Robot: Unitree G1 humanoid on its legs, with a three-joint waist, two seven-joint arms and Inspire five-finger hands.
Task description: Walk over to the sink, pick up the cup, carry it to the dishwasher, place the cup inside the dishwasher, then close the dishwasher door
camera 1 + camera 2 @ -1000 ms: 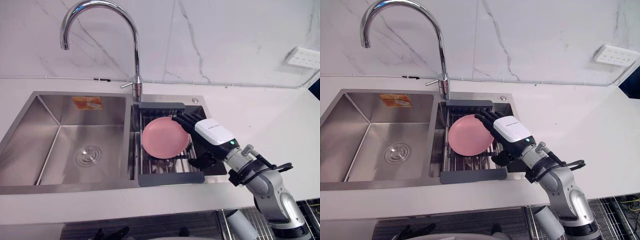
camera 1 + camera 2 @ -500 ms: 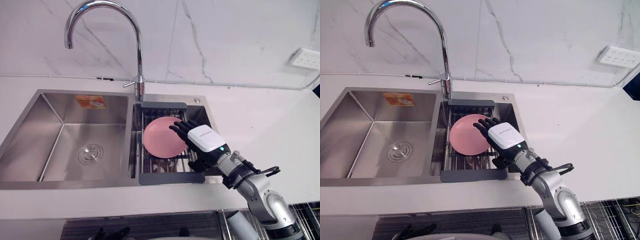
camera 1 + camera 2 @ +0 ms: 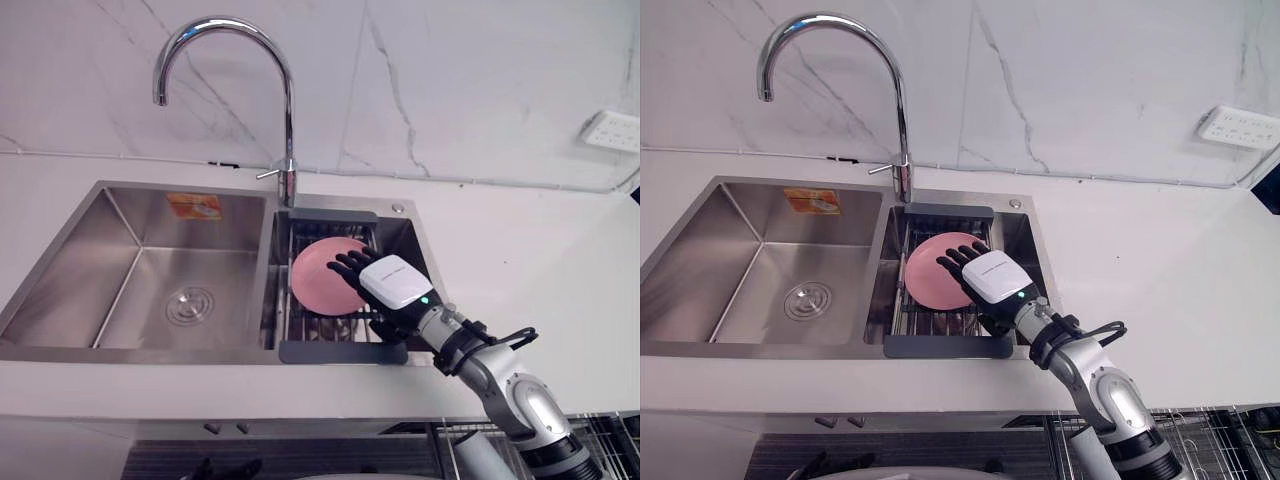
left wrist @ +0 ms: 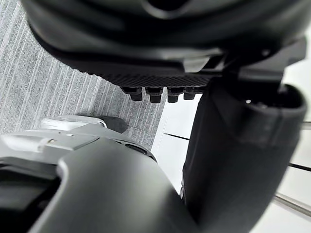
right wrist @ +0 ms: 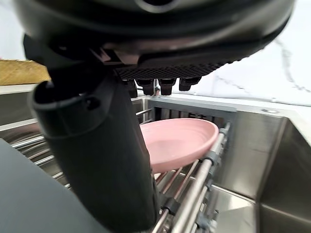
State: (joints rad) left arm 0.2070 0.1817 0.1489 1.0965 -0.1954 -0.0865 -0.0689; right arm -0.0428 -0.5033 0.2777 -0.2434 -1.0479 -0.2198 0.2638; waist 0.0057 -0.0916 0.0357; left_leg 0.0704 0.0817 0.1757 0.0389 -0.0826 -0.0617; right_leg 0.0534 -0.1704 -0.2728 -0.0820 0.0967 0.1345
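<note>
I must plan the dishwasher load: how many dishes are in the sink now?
1: a pink plate on the rack in the right basin, by the right hand. Others may be hidden under it.

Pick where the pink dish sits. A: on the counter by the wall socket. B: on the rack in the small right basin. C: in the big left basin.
B: the pink dish lies on the rack right of the tap, under the open right hand.

White bench (image 3: 530,250) with a steel double sink (image 3: 140,290) set in.
Tap (image 3: 290,130) at upper centre; a dark rack (image 3: 343,352) over the right basin holds a pink plate (image 3: 318,282).
</note>
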